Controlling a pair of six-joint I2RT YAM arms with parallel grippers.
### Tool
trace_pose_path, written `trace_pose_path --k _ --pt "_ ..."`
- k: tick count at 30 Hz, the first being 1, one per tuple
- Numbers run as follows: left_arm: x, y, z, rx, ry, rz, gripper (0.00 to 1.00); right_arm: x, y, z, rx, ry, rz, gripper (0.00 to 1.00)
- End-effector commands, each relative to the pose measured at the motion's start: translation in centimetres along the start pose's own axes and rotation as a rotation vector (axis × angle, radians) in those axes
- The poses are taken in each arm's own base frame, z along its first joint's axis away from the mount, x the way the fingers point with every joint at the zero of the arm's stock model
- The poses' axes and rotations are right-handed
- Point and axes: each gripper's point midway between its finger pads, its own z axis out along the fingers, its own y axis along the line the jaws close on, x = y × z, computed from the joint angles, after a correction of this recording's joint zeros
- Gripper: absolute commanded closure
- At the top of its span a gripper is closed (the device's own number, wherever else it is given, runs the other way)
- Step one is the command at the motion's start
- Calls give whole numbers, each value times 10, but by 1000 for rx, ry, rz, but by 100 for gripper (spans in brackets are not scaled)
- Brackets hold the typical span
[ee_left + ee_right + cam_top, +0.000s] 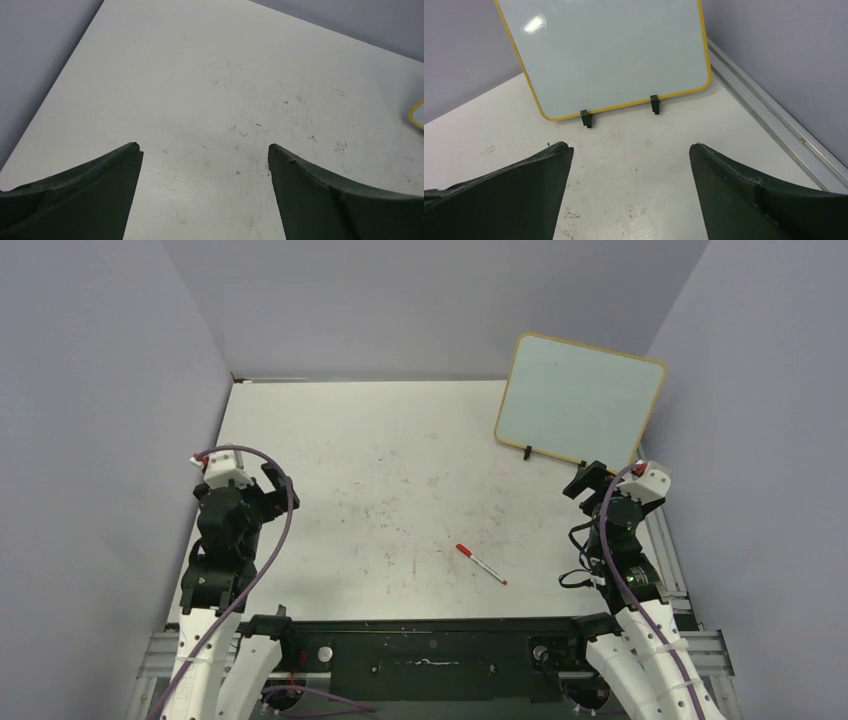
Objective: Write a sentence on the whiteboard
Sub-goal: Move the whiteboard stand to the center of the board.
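Right wrist view: the whiteboard (614, 55) stands tilted back on two black clip feet (586, 119); pale bluish face, yellow rounded frame; right gripper (630, 146) and left gripper (204, 146) spread wide, released.

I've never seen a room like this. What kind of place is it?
Probably a robot lab booth: plain grey walls around a scuffed white table, a left arm and a right arm bolted at its near edge, and a small whiteboard.
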Motion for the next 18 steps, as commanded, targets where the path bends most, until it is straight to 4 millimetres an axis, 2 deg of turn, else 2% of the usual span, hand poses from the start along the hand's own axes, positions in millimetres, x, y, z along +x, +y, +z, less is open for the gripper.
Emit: trace_pose_path --k 1,4,7,11,13,14,18 --pt "-19 2 3 -39 -43 -40 4 -15 0 0 14 -49 30 10" --pt "-22 7 5 -77 -45 -43 4 -15 2 0 6 -46 28 10" --pt "-38 12 4 -111 -96 -50 4 -14 6 1 -12 -34 26 10" --pt "-57 7 4 -120 -123 -60 4 -4 20 6 -73 19 5 10" --pt "-63 -1 9 -94 -119 -64 4 6 29 11 -106 62 -12 10" --pt "-65 -12 13 -45 -103 -57 4 12 36 14 -133 91 -26 9" --pt "-62 -46 31 100 -29 -36 4 51 65 32 -201 267 -106 2"
